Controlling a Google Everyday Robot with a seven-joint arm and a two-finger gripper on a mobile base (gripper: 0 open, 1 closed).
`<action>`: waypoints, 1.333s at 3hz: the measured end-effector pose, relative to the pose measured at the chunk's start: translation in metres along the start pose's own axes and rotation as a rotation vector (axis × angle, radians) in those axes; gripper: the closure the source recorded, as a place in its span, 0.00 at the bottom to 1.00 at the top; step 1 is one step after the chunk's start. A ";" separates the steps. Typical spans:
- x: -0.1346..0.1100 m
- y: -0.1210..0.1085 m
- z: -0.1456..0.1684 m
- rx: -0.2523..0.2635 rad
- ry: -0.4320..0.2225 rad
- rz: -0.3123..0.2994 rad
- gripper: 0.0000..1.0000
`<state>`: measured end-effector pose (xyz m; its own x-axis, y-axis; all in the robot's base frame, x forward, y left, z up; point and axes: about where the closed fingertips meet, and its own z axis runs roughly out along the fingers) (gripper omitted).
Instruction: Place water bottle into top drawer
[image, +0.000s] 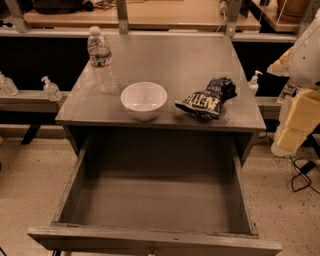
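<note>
The water bottle (101, 59) stands upright at the back left of the grey cabinet top (175, 65); it is clear and ribbed, with a white cap and a light label band. The top drawer (150, 237) is pulled wide open below the cabinet top, and its inside holds nothing. My gripper (297, 120) shows as cream-coloured parts at the right edge of the view. It is beside the cabinet's right side, far from the bottle, and has nothing visible in it.
A white bowl (144, 100) and a dark chip bag (207, 97) lie on the cabinet top near its front edge. Pump-top sanitizer bottles (50, 89) stand on low shelves to the left and right (255, 81). A black cable (301, 179) lies on the floor at right.
</note>
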<state>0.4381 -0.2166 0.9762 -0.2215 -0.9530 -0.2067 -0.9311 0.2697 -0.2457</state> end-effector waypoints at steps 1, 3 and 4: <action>-0.003 -0.006 0.000 0.011 -0.003 -0.004 0.00; -0.066 -0.120 -0.004 0.216 -0.078 -0.056 0.00; -0.159 -0.204 -0.001 0.364 -0.262 -0.101 0.00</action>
<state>0.6627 -0.1200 1.0604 -0.0108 -0.9227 -0.3855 -0.7717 0.2528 -0.5836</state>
